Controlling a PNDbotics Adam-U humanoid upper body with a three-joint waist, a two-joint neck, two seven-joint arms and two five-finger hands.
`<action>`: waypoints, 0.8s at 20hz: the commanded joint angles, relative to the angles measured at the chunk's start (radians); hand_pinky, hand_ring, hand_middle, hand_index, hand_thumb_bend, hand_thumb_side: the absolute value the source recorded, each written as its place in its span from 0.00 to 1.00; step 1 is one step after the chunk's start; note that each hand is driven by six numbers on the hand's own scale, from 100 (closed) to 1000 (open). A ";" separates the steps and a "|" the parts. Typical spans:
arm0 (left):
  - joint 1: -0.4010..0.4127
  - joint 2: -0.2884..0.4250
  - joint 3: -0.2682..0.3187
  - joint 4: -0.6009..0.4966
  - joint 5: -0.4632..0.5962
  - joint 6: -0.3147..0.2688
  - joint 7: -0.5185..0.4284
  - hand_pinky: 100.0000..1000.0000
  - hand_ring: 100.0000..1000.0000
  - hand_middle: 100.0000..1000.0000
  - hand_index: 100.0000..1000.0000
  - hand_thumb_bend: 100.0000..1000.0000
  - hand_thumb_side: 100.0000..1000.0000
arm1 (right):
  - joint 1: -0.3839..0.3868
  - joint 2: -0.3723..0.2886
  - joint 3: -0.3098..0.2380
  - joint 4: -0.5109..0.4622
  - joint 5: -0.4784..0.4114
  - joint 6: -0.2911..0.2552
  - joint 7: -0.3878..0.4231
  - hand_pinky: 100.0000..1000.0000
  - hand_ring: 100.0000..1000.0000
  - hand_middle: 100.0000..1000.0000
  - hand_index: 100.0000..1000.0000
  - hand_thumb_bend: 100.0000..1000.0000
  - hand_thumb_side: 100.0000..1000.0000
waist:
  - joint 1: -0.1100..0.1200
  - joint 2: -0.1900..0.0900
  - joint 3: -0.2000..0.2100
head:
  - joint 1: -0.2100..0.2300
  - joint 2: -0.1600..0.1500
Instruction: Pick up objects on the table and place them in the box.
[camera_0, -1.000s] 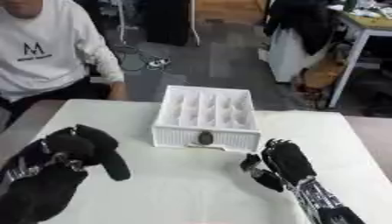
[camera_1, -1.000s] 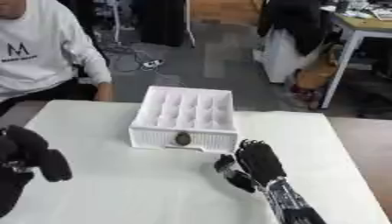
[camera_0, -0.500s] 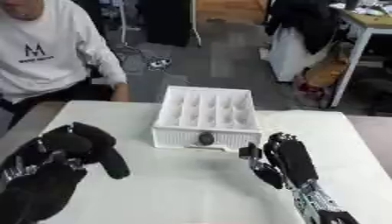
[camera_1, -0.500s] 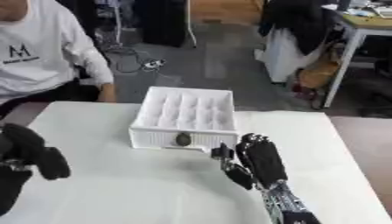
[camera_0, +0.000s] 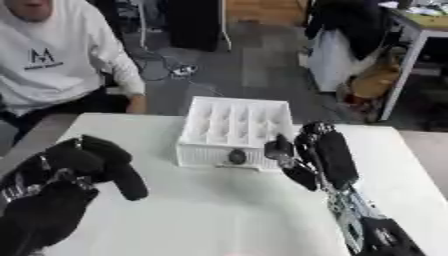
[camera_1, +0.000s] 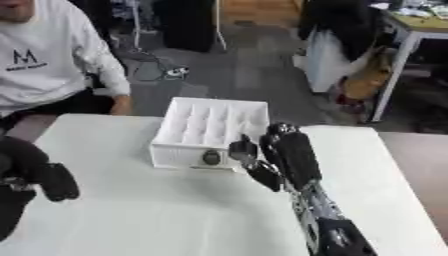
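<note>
Right robot hand (camera_0: 322, 155) at box (camera_0: 236, 131) front, 3 o'clock side, fingers curled; cannot tell if holding anything. Left robot hand (camera_0: 83, 162) curled, idle (7 o'clock). No loose objects visible on surface (camera_0: 210, 210); likely near done.

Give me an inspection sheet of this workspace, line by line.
Surface: white table, bare near the front.
Job's things: white box with ribbed inside; dark oval mark on its near wall; no loose objects seen.
Clutter: nothing seen.
Hands: right hand raised beside the box's right corner, whether it holds anything unclear; left hand curled, low on the left.
Cables: cords on the floor beyond the table.
Surroundings: seated person in white, desk, bags.
</note>
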 joint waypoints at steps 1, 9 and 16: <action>-0.010 0.022 0.001 -0.015 -0.004 0.002 -0.005 0.56 0.54 0.74 0.83 0.42 0.65 | -0.059 -0.026 0.009 0.007 0.023 -0.008 0.005 0.00 0.00 0.00 0.00 0.00 0.79 | 0.001 -0.023 0.004 | 0.003 0.010; -0.005 0.025 -0.003 -0.015 -0.007 0.012 -0.012 0.55 0.54 0.74 0.83 0.42 0.66 | -0.156 -0.050 0.022 0.084 0.097 -0.016 -0.003 0.00 0.00 0.00 0.00 0.00 0.80 | -0.009 -0.022 0.016 | -0.001 0.030; -0.002 0.026 -0.005 -0.015 -0.011 0.020 -0.017 0.55 0.53 0.74 0.83 0.42 0.66 | -0.232 -0.071 0.012 0.166 0.173 -0.002 0.007 0.00 0.00 0.00 0.00 0.00 0.80 | -0.019 -0.015 0.027 | -0.008 0.034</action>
